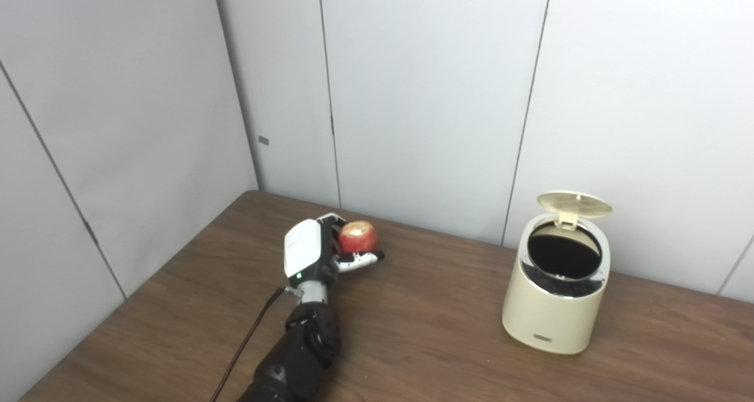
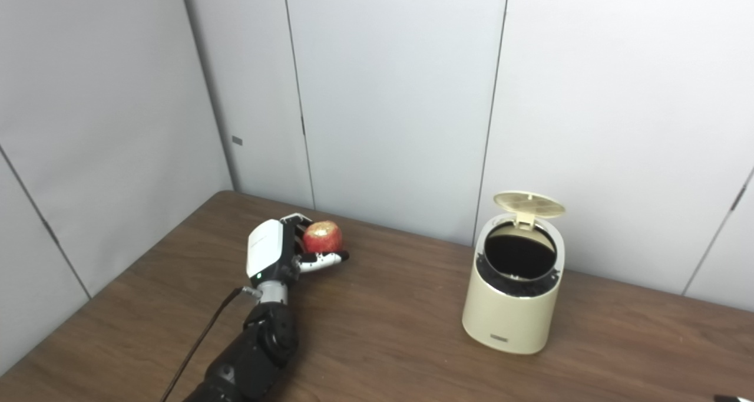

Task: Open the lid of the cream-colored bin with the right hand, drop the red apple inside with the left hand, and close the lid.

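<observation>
Left eye view shows one red apple (image 1: 357,237) grasped in the left hand (image 1: 321,250), one cream-colored bin (image 1: 555,290), lid (image 1: 574,203) raised, on a brown wooden table (image 1: 424,331) against grey wall panels (image 1: 424,95).

Dark brown wood-grain surface (image 1: 424,331) in a corner of pale grey panelled walls (image 1: 424,95).

The surface fills the lower half of both views, its grain running roughly left to right, and its far edge meets the walls. The walls are split by thin dark vertical seams; a small grey rectangular tag (image 1: 263,139) sits on one panel near the corner, above the surface.
</observation>
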